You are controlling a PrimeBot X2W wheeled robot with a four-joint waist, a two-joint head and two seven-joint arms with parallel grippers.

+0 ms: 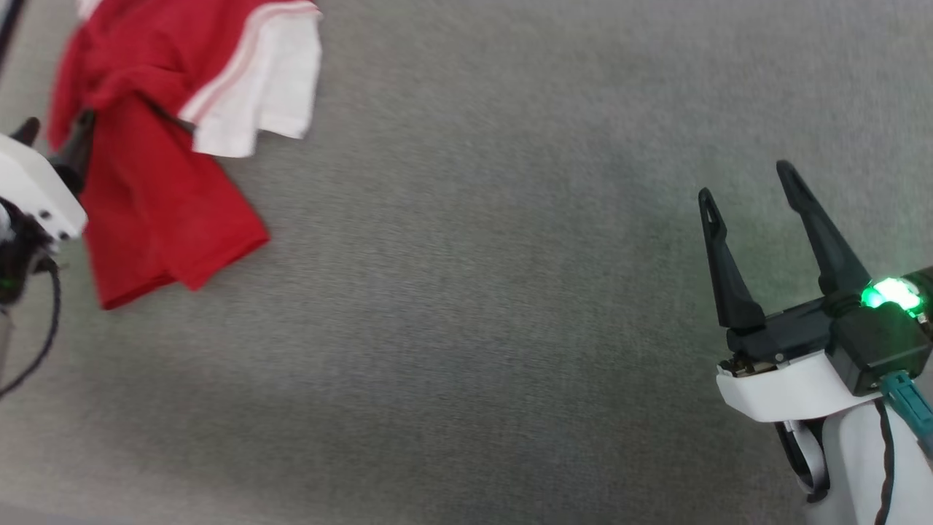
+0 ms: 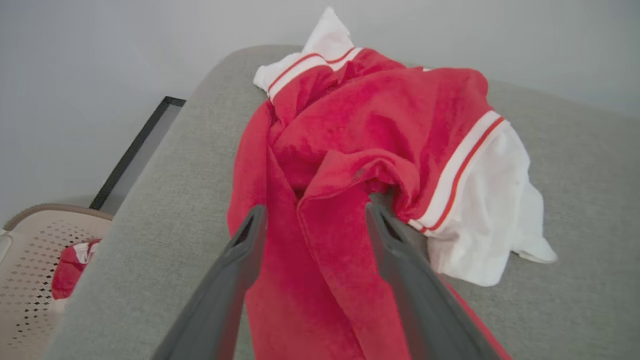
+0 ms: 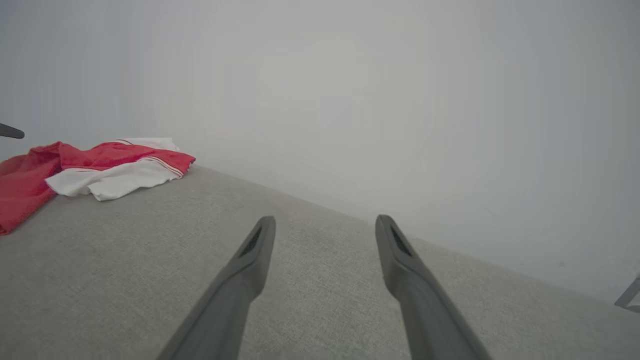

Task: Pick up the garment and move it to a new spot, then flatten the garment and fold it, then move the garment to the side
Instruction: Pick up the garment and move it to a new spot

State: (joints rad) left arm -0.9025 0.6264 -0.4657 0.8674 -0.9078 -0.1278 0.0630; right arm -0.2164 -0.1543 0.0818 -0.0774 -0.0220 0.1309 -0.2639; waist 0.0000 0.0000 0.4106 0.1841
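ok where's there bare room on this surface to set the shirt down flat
The grey surface is bare across its middle, from the garment at the far left to the right gripper, and along the near edge. It is crowded at the left, where the left gripper straddles the crumpled garment.

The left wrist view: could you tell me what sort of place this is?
Likely a laundry-folding station: a grey fabric-covered table by a plain wall, a crumpled garment on it, a perforated basket beside.

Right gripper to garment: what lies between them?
Bare grey fabric surface stretches between the right gripper and the garment, seen in the head view.
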